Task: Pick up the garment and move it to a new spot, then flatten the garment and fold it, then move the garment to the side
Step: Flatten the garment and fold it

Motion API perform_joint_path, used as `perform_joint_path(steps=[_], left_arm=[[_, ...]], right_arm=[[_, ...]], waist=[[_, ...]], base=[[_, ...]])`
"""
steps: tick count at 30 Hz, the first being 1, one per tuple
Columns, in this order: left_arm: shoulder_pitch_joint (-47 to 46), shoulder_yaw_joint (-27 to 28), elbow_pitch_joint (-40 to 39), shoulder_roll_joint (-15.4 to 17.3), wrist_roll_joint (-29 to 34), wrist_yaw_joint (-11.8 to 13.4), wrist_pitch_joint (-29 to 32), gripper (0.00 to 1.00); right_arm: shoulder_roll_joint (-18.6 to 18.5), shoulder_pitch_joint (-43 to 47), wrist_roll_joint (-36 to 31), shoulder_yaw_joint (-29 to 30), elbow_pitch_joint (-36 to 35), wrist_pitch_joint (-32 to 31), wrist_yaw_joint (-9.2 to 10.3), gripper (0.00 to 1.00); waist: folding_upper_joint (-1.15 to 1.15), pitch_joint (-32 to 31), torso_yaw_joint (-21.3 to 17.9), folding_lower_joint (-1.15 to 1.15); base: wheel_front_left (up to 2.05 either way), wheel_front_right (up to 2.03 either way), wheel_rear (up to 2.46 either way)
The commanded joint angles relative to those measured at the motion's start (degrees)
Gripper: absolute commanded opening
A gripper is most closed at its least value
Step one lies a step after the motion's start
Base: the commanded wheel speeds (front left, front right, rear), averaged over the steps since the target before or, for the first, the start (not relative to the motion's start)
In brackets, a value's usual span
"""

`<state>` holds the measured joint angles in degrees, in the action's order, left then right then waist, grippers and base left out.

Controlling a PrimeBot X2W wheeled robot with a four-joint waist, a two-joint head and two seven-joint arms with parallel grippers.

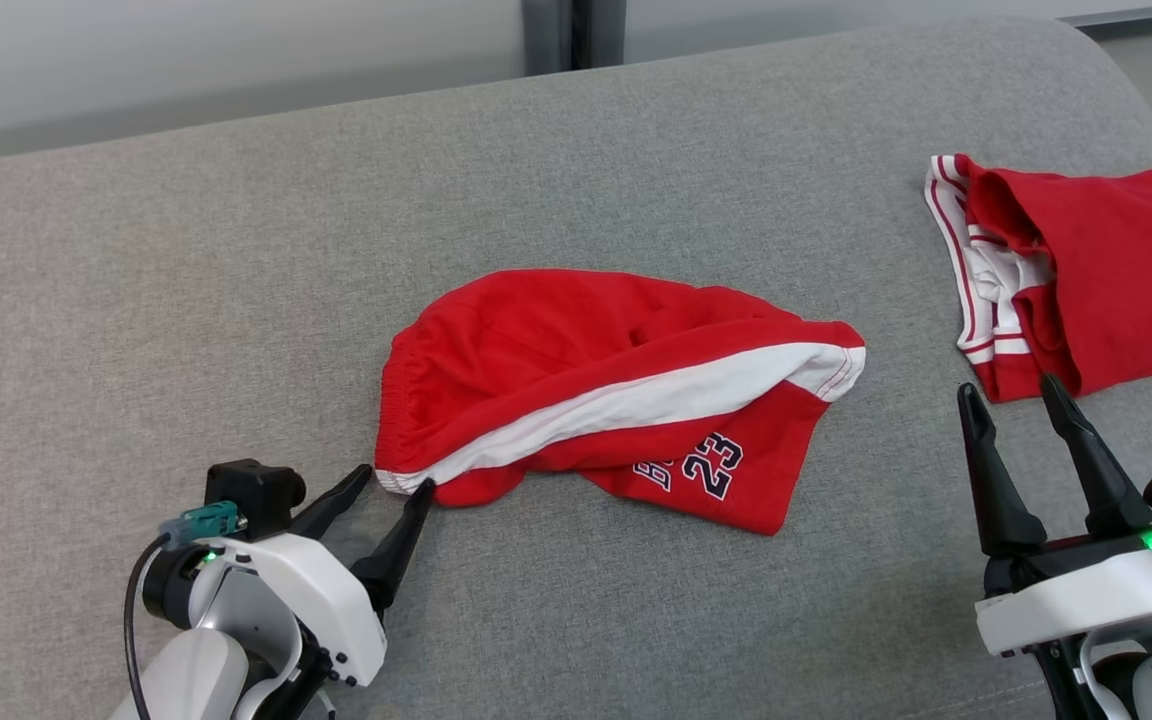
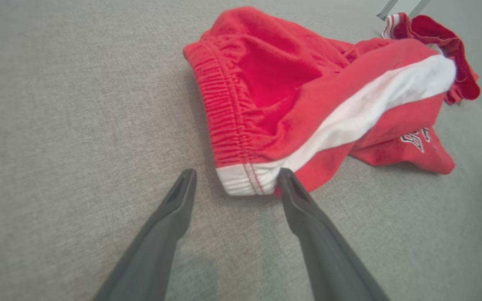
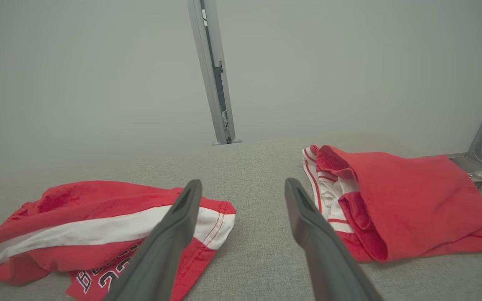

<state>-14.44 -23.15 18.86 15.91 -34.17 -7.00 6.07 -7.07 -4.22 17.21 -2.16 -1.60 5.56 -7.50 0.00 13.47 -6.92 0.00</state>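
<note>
The garment is a pair of red shorts with a white side stripe and the number 23, lying crumpled in the middle of the grey fabric surface. My left gripper stands open at its near-left waistband corner. In the left wrist view that white-hemmed corner of the garment lies between the tips of the left gripper, one fingertip touching the cloth. My right gripper is open and apart from the garment, which lies to the left of the right gripper in the right wrist view.
A second red garment with white striped trim lies bunched at the right edge, just beyond my right fingertips; the second garment is right of the fingers in the right wrist view. A grey metal post and a pale wall stand behind the surface.
</note>
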Motion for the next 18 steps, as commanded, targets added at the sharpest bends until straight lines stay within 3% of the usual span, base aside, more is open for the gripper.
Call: perform_joint_path(steps=[1,2,3,9,18], left_arm=[[-1.2,-0.3,0.2,0.5,-0.5,-0.3,0.0,0.80],[-1.5,-0.5,0.3,0.7,-0.7,-0.3,-0.2,0.34],[-1.8,-1.0,0.4,1.2,-1.2,-0.5,-0.3,0.00],[-3.1,-2.0,-1.0,2.6,-1.1,-0.4,-0.6,0.00],[-5.2,-3.5,-2.0,2.6,-0.4,-0.5,-0.7,0.00]], right_arm=[[-0.2,-0.6,0.3,0.4,0.3,0.2,0.01,1.00],[-0.3,-0.7,0.3,0.6,0.5,0.3,0.01,1.00],[-0.5,-1.0,0.3,0.9,1.4,-0.2,0.01,1.00],[-2.5,-4.8,0.7,0.0,8.4,-2.6,0.01,1.00],[-5.1,-14.2,4.6,-8.5,21.1,-1.6,0.01,1.00]], waist=[[0.00,0.3,-0.2,0.00],[0.00,0.4,-0.2,0.00],[0.00,0.7,-0.2,0.00],[0.00,1.9,0.5,0.00],[0.00,4.1,3.0,0.00]], base=[[0.00,0.00,0.00],[0.00,0.00,0.00],[0.00,0.00,0.00],[0.00,0.00,0.00],[0.00,0.00,0.00]])
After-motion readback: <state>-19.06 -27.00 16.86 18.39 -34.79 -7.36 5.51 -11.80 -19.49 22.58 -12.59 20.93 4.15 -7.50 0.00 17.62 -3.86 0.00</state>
